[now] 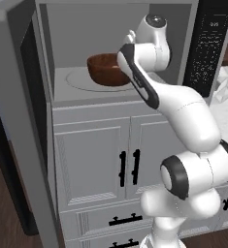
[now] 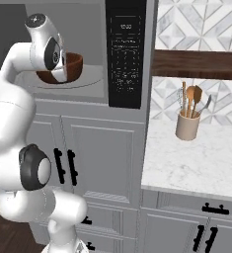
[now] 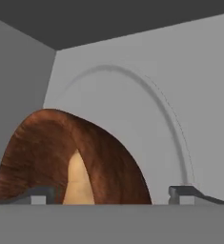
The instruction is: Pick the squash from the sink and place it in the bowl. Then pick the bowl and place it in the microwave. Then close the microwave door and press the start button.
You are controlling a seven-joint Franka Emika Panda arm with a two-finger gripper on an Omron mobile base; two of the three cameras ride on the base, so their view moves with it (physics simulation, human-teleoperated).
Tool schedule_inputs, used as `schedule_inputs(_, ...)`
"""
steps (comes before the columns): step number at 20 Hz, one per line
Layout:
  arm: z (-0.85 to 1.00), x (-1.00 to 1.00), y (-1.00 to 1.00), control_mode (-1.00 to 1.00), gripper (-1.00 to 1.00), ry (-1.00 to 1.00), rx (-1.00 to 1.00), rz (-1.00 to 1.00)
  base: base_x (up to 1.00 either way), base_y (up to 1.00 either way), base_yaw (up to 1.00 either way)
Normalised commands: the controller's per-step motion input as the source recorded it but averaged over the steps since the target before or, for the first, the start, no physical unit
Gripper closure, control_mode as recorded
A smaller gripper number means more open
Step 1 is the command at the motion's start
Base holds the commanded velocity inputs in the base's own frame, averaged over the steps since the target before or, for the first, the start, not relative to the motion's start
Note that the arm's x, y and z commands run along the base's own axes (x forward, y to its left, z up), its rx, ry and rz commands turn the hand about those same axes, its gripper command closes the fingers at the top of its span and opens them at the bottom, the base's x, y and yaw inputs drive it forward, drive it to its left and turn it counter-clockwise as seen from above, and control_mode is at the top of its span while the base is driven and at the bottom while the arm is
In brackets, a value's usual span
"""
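The arm reaches up and into the open microwave [image 1: 62,29], its hand deep in the grey cavity. The bowl [image 1: 103,70] sits on the round turntable [image 1: 79,80] inside, dark reddish-brown wood, upright, rim up; from the right side, part of it is hidden behind the arm's wrist. Looking along the hand, the gripper [image 3: 114,194] has its jaws spread wide: one dark fingertip [image 3: 37,194] stands in front of the bowl's near wall, the other fingertip [image 3: 187,193] is out over bare turntable, well clear of the rim. The frames do not make plain whether either fingertip is touching the wood, but the jaws are not clamped on it. Inside the bowl, the squash [image 3: 77,181] shows as a pale tan wedge against the brown inner wall. The microwave door [image 1: 11,121] hangs open at the left, swung out toward the room. The black control panel [image 2: 126,49] is just right of the cavity. Farther right, on the marble counter [image 2: 196,163], stands a beige utensil holder [image 2: 187,123] with wooden spoons.
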Motion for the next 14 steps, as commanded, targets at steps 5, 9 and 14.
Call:
schedule_inputs(5, 0.0, -0.66, 0.0, -1.0, -1.0, -0.22, 0.0, 0.0, 0.0, 0.0, 0.0)
schedule_inputs(9, -0.11, -0.63, -0.03, -1.0, -1.0, -0.05, 0.0, 0.0, 0.0, 0.0, 0.0)
schedule_inputs(14, -0.18, -0.11, -0.06, -1.0, -1.0, -0.01, -0.14, -0.01, 0.0, 0.0, 0.0)
